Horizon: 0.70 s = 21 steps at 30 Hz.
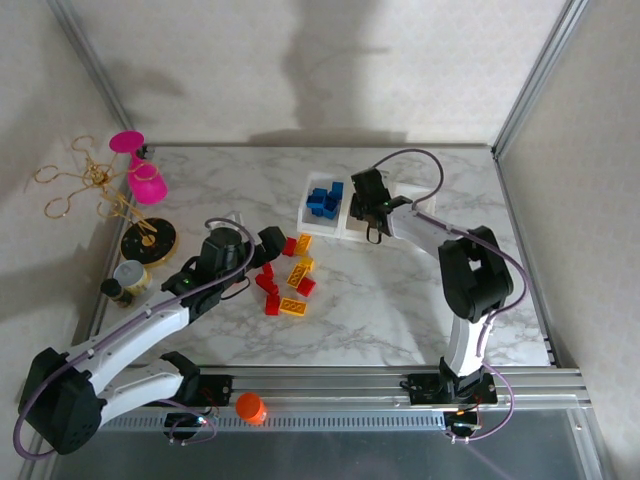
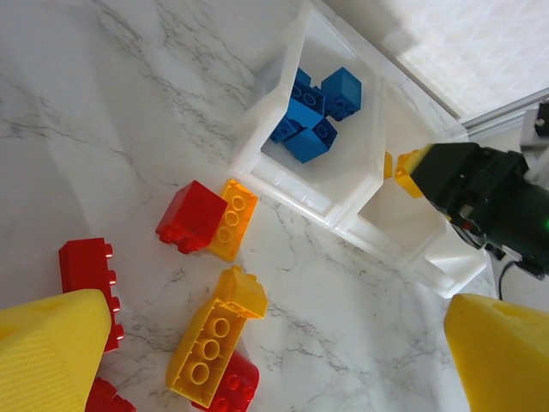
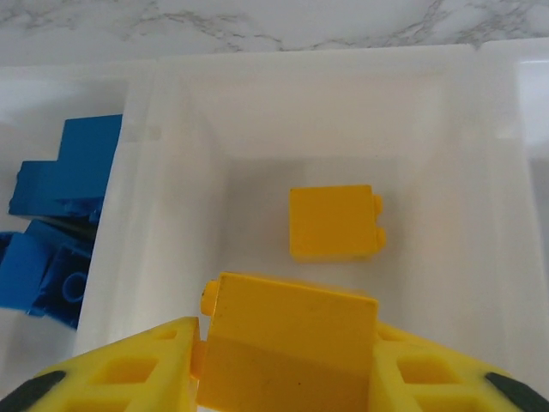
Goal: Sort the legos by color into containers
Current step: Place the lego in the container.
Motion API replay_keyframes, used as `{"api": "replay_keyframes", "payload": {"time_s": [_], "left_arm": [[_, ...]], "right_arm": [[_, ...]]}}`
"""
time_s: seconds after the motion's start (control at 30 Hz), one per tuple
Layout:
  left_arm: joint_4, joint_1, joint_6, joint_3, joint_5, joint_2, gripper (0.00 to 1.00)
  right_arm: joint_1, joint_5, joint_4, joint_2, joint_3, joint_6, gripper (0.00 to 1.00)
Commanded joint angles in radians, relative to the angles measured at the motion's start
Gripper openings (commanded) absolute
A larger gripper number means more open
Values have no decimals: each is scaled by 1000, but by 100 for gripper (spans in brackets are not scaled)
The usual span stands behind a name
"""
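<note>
The containers, a clear tray [image 1: 312, 222] of three compartments, stand at the back centre. Several blue legos [image 1: 323, 199] fill its left compartment. My right gripper [image 3: 287, 343] hangs over the middle compartment, shut on a yellow lego [image 3: 292, 330]. Below it another yellow lego [image 3: 333, 223] lies on that compartment's floor. My left gripper [image 2: 274, 343] is open and holds nothing, well above loose red and yellow legos [image 1: 285, 275] on the marble. Among them are a long yellow lego [image 2: 210, 343] and a red lego [image 2: 190, 216] touching a yellow lego [image 2: 232, 219].
A pink cup [image 1: 140, 165], a gold wire stand [image 1: 85, 185], a black disc [image 1: 148, 240] and a small bottle [image 1: 125, 278] crowd the left edge. An orange cap [image 1: 251, 407] lies on the front rail. Bare marble stretches right of the loose legos.
</note>
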Motion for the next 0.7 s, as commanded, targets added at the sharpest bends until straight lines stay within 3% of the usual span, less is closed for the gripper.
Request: {"api": "replay_keyframes", "payload": {"time_s": [0.0,0.13,0.37,0.67], "left_arm": [[26,-7,19,39,12,19,100],[27,-7,20,45,20,31,100],[19,-8,23,53,18,19,100],[-26,-9,27,32,-3,-53,100]], "right_arm": [[-8,-11,-4,35,62,-40,49],[-8,-9,-6,24,71,-45,56],[9,-16,-14,-87,18,-51,60],[148,-17,-35,-222,-120,-15,66]]}}
